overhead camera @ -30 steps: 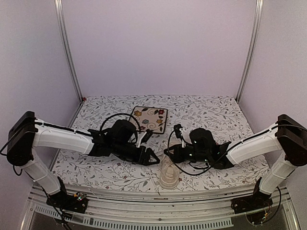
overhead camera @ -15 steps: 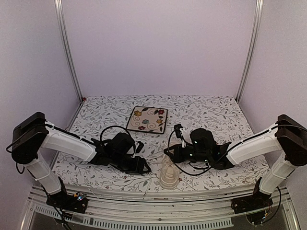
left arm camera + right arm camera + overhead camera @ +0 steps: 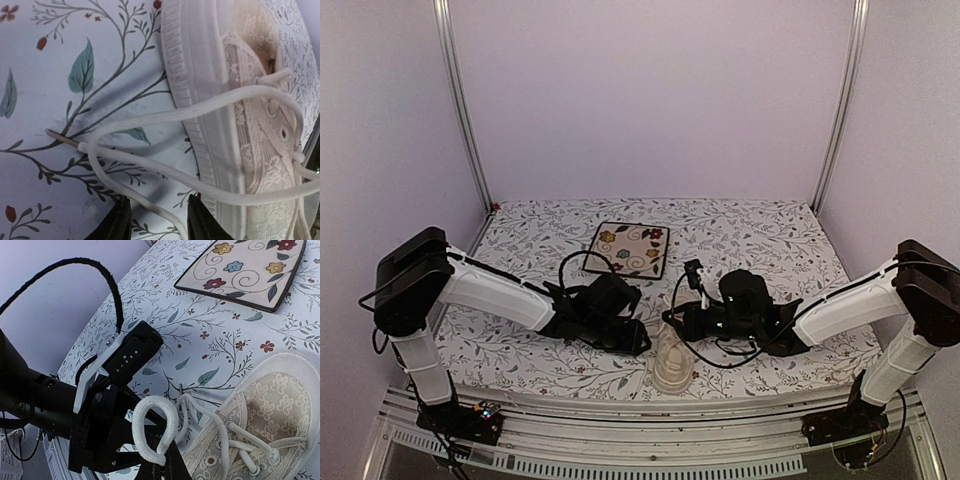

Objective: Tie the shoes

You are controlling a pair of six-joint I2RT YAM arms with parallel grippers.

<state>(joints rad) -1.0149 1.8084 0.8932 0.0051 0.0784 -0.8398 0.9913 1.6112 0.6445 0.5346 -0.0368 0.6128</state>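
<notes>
The cream sneaker (image 3: pixel 671 365) lies near the table's front edge, between my two grippers, and shows close up in the wrist views (image 3: pixel 240 100) (image 3: pixel 270 405). My left gripper (image 3: pixel 159 221) hangs low over the cloth just left of the sole. Its jaws are open, and a loose lace strand (image 3: pixel 150 208) runs between the fingertips without touching either. In the top view the left gripper (image 3: pixel 638 342) is beside the shoe. My right gripper (image 3: pixel 159 467) is shut on a raised loop of lace (image 3: pixel 155 432) above the eyelets, and it sits over the shoe's far end (image 3: pixel 672 320).
A square floral plate (image 3: pixel 631 249) (image 3: pixel 245 270) lies behind the shoe on the leaf-patterned tablecloth (image 3: pixel 770 240). The left arm's black wrist and cable (image 3: pixel 100 425) crowd close to the right gripper. The table's front rail (image 3: pixel 650 420) runs just beyond the shoe.
The left arm has swung right and lower, up to the shoe's side, and its jaws have narrowed around the loose lace. The right arm has held still with its loop.
</notes>
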